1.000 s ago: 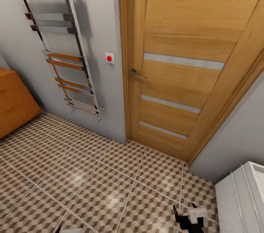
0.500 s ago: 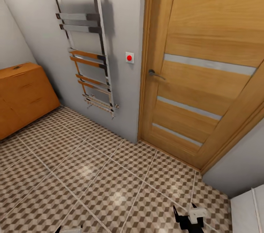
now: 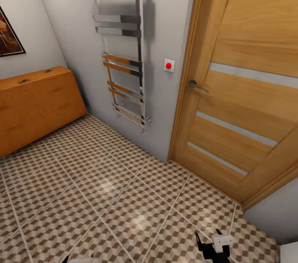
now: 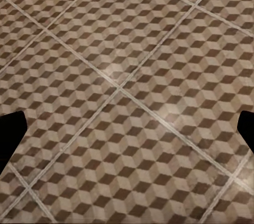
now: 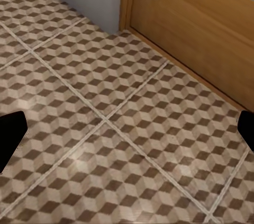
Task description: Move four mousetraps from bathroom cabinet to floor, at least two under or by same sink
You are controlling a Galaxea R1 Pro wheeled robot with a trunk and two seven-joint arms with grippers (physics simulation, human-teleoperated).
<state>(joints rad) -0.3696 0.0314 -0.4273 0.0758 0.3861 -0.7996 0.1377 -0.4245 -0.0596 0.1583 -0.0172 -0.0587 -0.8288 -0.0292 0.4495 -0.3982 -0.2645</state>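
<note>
The orange-brown cabinet (image 3: 39, 103) stands against the left wall with its drawers shut. On its top lie two small dark flat things (image 3: 24, 81), too small to tell whether they are mousetraps. The cube-patterned bathroom floor (image 3: 103, 188) spreads between me and the cabinet. The bathroom sink is out of view. My right gripper (image 3: 213, 247) hangs low over the tiles by the door, and my left gripper (image 3: 78, 260) peeks in at the lower edge. In the wrist views the left gripper (image 4: 127, 131) and right gripper (image 5: 127, 131) are open over bare tiles, holding nothing.
A chrome towel radiator (image 3: 124, 47) hangs on the far wall. Right of it are a red wall button (image 3: 168, 65) and a closed wooden door (image 3: 248, 101) with a lever handle (image 3: 196, 85). A framed picture (image 3: 8, 35) hangs above the cabinet.
The camera has swung left: the cabinet has come further into view, the door and radiator have slid right, and the white unit at the lower right has almost left the picture. The grippers hold their pose.
</note>
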